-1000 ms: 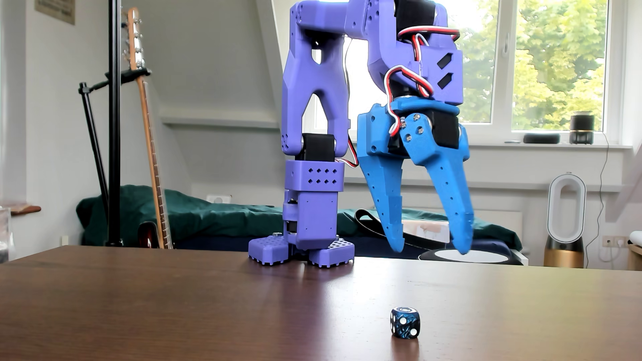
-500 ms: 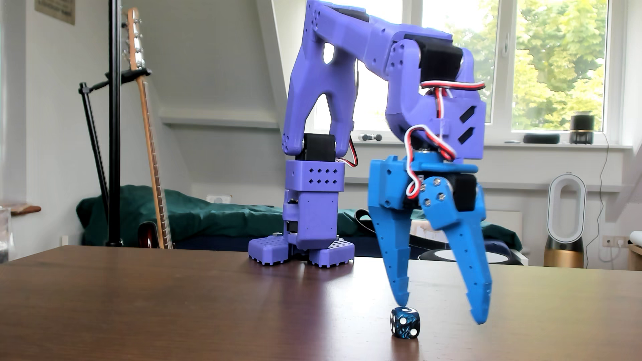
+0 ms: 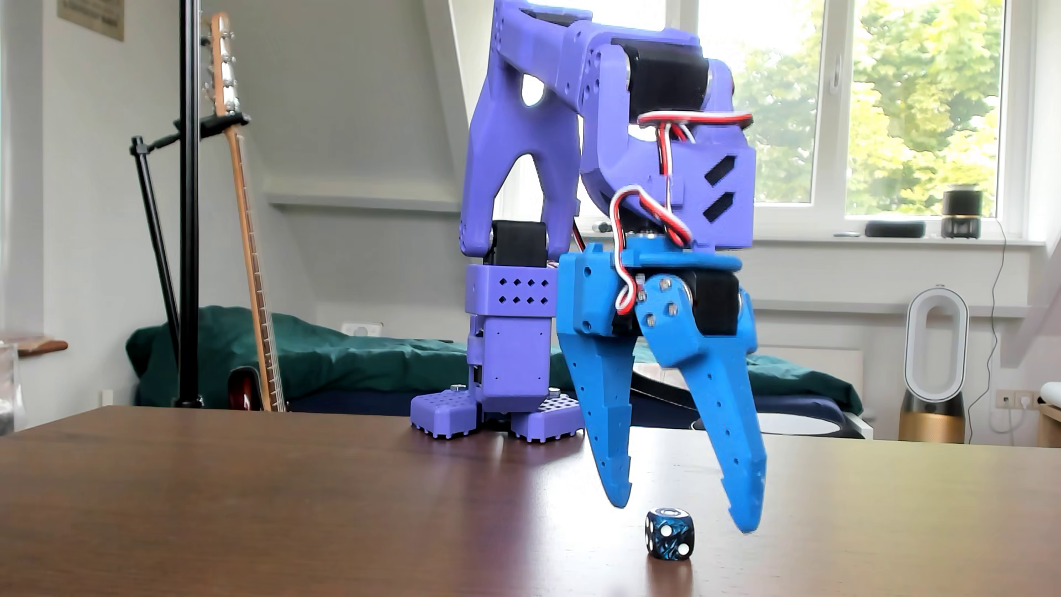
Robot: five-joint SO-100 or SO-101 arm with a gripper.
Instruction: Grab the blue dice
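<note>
The blue dice (image 3: 669,533) is a small dark marbled cube with white pips, resting on the brown wooden table (image 3: 287,505) near its front edge. My gripper (image 3: 683,518), with bright blue fingers on a purple arm, points down and stands open. One fingertip (image 3: 619,499) hangs just above and left of the dice, the other fingertip (image 3: 746,522) is level with it on the right. The dice lies in the gap between them, touched by neither. How far the fingers are in front of or behind the dice is unclear.
The arm's purple base (image 3: 499,419) sits at the table's far edge. Behind the table are a black stand (image 3: 188,201), a guitar (image 3: 247,229), a green-covered bed (image 3: 344,356) and a white fan (image 3: 936,361).
Over the last second the gripper came down from well above the table to dice height. In the last half second it shifted left, so the dice sits between the fingers instead of under the left tip.
</note>
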